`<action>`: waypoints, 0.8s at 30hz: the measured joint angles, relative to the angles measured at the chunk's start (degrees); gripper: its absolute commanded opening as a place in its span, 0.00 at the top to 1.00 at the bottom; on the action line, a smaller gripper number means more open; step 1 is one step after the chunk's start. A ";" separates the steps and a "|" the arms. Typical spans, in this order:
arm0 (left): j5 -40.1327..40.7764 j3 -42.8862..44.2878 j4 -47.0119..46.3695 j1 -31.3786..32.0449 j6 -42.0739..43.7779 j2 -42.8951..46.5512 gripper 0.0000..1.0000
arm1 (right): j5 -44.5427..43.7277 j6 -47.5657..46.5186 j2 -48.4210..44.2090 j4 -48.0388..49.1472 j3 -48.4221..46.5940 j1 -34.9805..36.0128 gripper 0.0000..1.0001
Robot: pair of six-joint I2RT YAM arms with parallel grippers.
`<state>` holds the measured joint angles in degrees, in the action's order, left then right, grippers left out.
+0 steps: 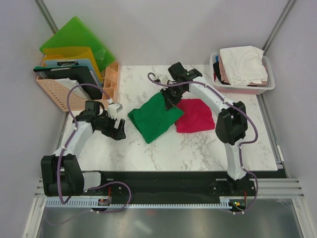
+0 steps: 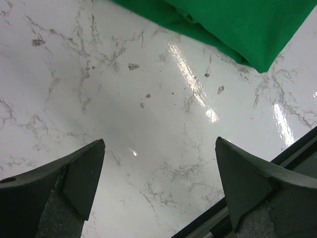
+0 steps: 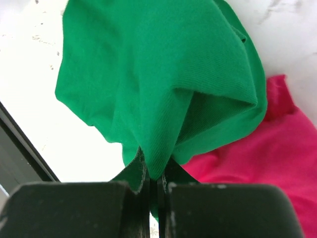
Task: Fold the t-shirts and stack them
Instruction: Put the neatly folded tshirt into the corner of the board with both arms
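A folded green t-shirt point(image 1: 154, 118) lies mid-table, its right edge overlapping a folded magenta-red t-shirt point(image 1: 194, 115). My right gripper point(image 1: 170, 100) is shut on the green t-shirt's far corner; in the right wrist view the green cloth point(image 3: 163, 84) rises pinched between the fingers point(image 3: 74, 208), with the magenta-red shirt point(image 3: 277, 163) behind it. My left gripper point(image 1: 118, 132) hovers open over bare marble to the left of the green t-shirt, whose edge point(image 2: 233, 25) shows at the top of the left wrist view. Nothing lies between the left fingertips point(image 2: 84, 171).
A pink basket point(image 1: 243, 88) at the back right holds white and pale pink t-shirts point(image 1: 242, 64). A peach organiser point(image 1: 59, 91) with green and yellow folders and a clipboard stands at the back left. A black rail point(image 1: 173, 177) borders the table's near edge.
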<state>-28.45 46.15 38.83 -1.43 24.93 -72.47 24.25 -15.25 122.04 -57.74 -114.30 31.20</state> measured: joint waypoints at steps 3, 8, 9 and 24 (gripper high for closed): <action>-0.63 0.00 -0.66 0.00 0.00 0.00 0.00 | -0.22 0.02 -0.92 -0.13 -0.09 -1.46 1.00; -0.72 -0.28 -1.99 0.00 0.02 0.00 0.00 | -0.42 0.09 -1.03 -1.14 -2.40 -3.02 1.00; -0.70 -0.48 -2.21 0.00 0.02 0.00 0.00 | -0.39 0.13 -1.03 -1.44 -3.08 -3.04 1.00; -18.14 10.56 -2.64 0.00 -3.30 -18.47 0.00 | 0.66 0.50 -1.07 -2.60 -5.03 -2.49 1.00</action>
<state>-46.59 56.71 36.18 -1.43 21.63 -90.94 24.91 -14.74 120.97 -60.34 -119.33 28.71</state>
